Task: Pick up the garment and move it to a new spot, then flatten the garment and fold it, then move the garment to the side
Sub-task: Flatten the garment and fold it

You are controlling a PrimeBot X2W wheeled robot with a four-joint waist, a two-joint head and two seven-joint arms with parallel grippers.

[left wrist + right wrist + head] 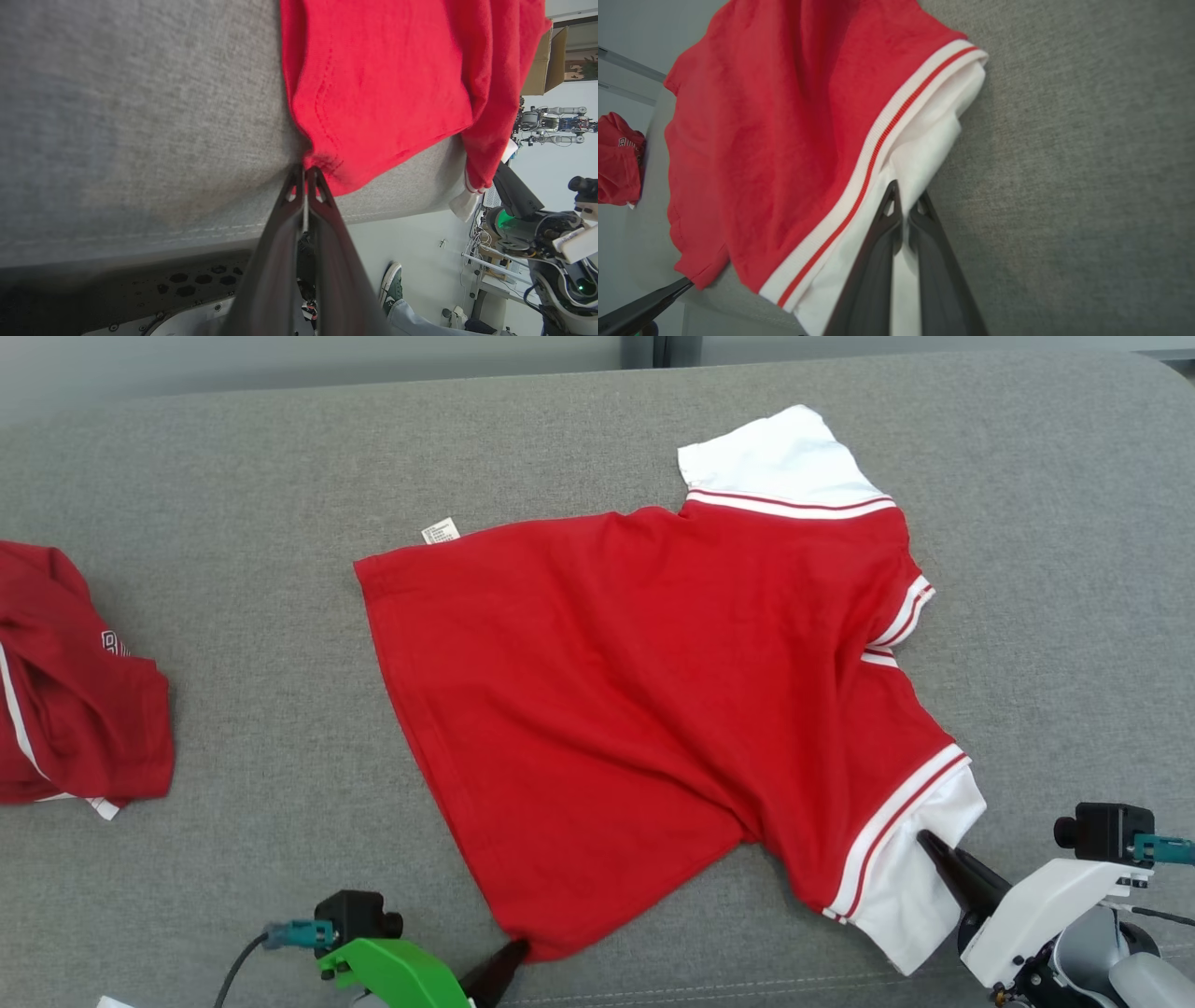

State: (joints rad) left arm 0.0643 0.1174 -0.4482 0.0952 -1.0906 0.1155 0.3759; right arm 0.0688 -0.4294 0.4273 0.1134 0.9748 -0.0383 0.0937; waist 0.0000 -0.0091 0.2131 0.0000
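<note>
The garment [653,709] is a red shirt with white, red-striped sleeves, spread on the grey cushion [233,616]. My left gripper [518,949] is shut on the hem corner nearest me; the left wrist view has its fingers pinching the red hem [322,161]. My right gripper [926,842] is shut on the near white sleeve [920,887]. In the right wrist view its two dark fingers [882,224] clamp the white cloth [924,140] beside the striped cuff. The far sleeve [775,457] lies flat.
A second red garment [75,691] lies bunched at the cushion's left end. The cushion's front seam [700,989] runs just before my grippers. In the left wrist view a person's green shoe [391,287] stands on the floor below, and another robot [551,123] stands far off.
</note>
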